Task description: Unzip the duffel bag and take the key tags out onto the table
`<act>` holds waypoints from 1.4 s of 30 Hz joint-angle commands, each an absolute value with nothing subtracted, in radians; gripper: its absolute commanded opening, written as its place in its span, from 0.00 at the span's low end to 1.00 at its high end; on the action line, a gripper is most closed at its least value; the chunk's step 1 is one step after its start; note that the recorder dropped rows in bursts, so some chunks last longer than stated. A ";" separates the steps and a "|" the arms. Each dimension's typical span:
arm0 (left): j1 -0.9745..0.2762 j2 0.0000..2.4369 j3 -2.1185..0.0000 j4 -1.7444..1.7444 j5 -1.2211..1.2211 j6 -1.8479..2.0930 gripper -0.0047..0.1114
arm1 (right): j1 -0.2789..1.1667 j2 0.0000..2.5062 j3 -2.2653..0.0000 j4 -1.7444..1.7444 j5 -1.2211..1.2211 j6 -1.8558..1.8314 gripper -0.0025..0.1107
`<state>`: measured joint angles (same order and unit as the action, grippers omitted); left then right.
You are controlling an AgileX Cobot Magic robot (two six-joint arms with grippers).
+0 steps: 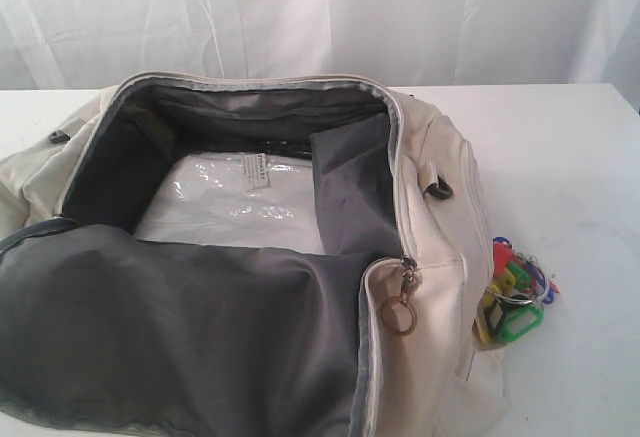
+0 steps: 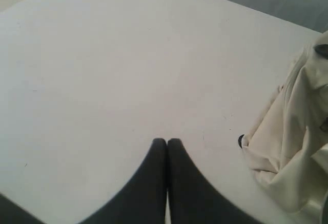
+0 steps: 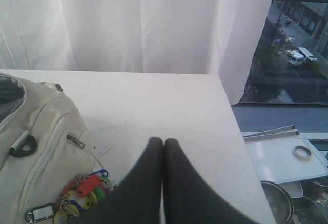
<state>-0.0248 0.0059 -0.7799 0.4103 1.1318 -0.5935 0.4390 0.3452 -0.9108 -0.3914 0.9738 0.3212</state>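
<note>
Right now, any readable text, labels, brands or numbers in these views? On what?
Nothing is legible in any view.
Label on the plastic-wrapped pack inside the bag: printed lines, too blurred to read.
White tag by the bag's side zipper: too small to read.
Key tags: no lettering can be made out.

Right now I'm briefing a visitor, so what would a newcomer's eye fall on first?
The cream duffel bag gapes open mid-table, showing dark grey lining and a clear plastic packet. Bright key tags lie on the table against its right side. The left pincer and right pincer are shut, off the bag.
</note>
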 commanded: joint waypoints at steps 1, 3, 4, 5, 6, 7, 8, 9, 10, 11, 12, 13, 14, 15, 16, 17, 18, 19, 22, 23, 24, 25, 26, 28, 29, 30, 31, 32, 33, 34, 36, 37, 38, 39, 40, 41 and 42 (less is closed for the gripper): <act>-0.023 0.000 -0.718 0.407 1.221 -0.602 0.04 | 0.441 0.338 -0.916 -0.397 0.974 0.317 0.02; -0.023 0.000 -0.656 0.375 1.218 -0.602 0.04 | 0.441 0.338 -0.916 -0.397 0.976 0.317 0.02; -0.023 0.000 -0.625 0.346 1.216 -0.602 0.04 | 0.441 0.338 -0.916 -0.397 0.976 0.317 0.02; -0.023 0.000 -0.593 0.321 1.210 -0.602 0.04 | 0.441 0.338 -0.916 -0.397 0.976 0.317 0.02; -0.023 0.000 -0.541 0.288 1.196 -0.602 0.04 | 0.441 0.338 -0.916 -0.397 0.976 0.317 0.02; -0.023 0.000 -0.518 0.263 1.176 -0.584 0.04 | 0.441 0.338 -0.916 -0.397 0.977 0.317 0.02; -0.023 0.000 -0.534 0.261 1.172 -0.576 0.04 | 0.441 0.338 -0.916 -0.397 0.980 0.317 0.02; -0.023 0.000 -0.534 0.259 1.170 -0.574 0.04 | 0.441 0.338 -0.916 -0.397 0.980 0.317 0.02; -0.023 0.000 -0.534 0.259 1.166 -0.574 0.04 | 0.441 0.338 -0.916 -0.397 0.980 0.317 0.02; -0.020 0.000 -0.532 0.259 1.168 -0.574 0.04 | 0.441 0.338 -0.916 -0.397 0.980 0.317 0.02; -0.020 0.000 -0.530 0.259 1.170 -0.574 0.04 | 0.441 0.338 -0.916 -0.397 0.980 0.317 0.02; -0.020 0.000 -0.530 0.259 1.170 -0.574 0.04 | 0.441 0.338 -0.916 -0.397 0.980 0.317 0.02; -0.020 0.000 -0.530 0.259 1.170 -0.571 0.04 | 0.441 0.338 -0.916 -0.397 0.980 0.317 0.02; -0.020 0.000 -0.530 0.259 1.170 -0.571 0.04 | 0.441 0.338 -0.916 -0.397 0.980 0.317 0.02; -0.020 0.000 -0.530 0.259 1.170 -0.571 0.04 | 0.441 0.338 -0.916 -0.397 0.980 0.317 0.02; -0.020 0.000 -0.537 0.256 1.170 -0.571 0.04 | 0.441 0.338 -0.916 -0.397 0.980 0.317 0.02; -0.020 0.000 -0.552 0.254 1.170 -0.571 0.04 | 0.441 0.338 -0.916 -0.397 0.980 0.317 0.02; -0.020 0.000 -0.575 0.254 1.170 -0.571 0.04 | 0.441 0.338 -0.916 -0.397 0.980 0.317 0.02; -0.020 0.000 -0.663 0.260 1.167 -0.571 0.04 | 0.441 0.338 -0.916 -0.397 0.980 0.317 0.02; -0.020 0.000 -0.692 0.260 1.163 -0.571 0.04 | 0.441 0.338 -0.916 -0.397 0.980 0.317 0.02; -0.020 0.000 -0.716 0.260 1.147 -0.571 0.04 | 0.441 0.338 -0.916 -0.397 0.980 0.317 0.02; -0.020 0.000 -0.731 0.260 1.126 -0.571 0.04 | 0.441 0.338 -0.916 -0.397 0.980 0.317 0.02; -0.020 0.000 -0.747 0.258 1.095 -0.571 0.04 | 0.441 0.338 -0.916 -0.397 0.980 0.317 0.02; -0.020 0.000 -0.768 0.250 1.027 -0.571 0.04 | 0.441 0.338 -0.916 -0.397 0.980 0.317 0.02; -0.020 0.000 -0.773 0.243 1.000 -0.571 0.04 | 0.441 0.338 -0.916 -0.397 0.980 0.317 0.02; -0.020 0.000 -0.775 0.230 0.967 -0.569 0.04 | 0.441 0.338 -0.916 -0.397 0.980 0.317 0.02; -0.020 0.000 -0.775 0.207 0.938 -0.567 0.04 | 0.441 0.338 -0.916 -0.397 0.980 0.317 0.02; -0.020 0.000 -0.775 0.181 0.917 -0.567 0.04 | 0.441 0.338 -0.916 -0.397 0.980 0.317 0.02; -0.020 0.000 -0.775 0.140 0.904 -0.567 0.04 | 0.441 0.338 -0.916 -0.397 0.980 0.317 0.02; -0.020 0.000 -0.775 0.092 0.902 -0.567 0.04 | 0.441 0.338 -0.916 -0.397 0.980 0.317 0.02; -0.020 0.000 -0.765 0.052 0.873 -0.506 0.04 | 0.441 0.338 -0.916 -0.397 0.980 0.317 0.02; -0.020 0.000 -0.749 0.055 0.818 -0.457 0.04 | 0.441 0.338 -0.916 -0.397 0.980 0.317 0.02; -0.020 0.000 -0.726 0.056 0.763 -0.410 0.04 | 0.441 0.338 -0.916 -0.397 0.980 0.317 0.02; -0.020 0.000 -0.695 0.056 0.693 -0.354 0.04 | 0.441 0.338 -0.916 -0.397 0.980 0.317 0.02; -0.020 0.000 -0.658 0.053 0.617 -0.300 0.04 | 0.441 0.338 -0.916 -0.397 0.980 0.317 0.02; -0.020 0.000 -0.622 0.053 0.535 -0.257 0.04 | 0.441 0.338 -0.916 -0.397 0.980 0.317 0.02; -0.020 0.000 -0.575 0.053 0.461 -0.207 0.04 | 0.441 0.338 -0.916 -0.397 0.980 0.317 0.02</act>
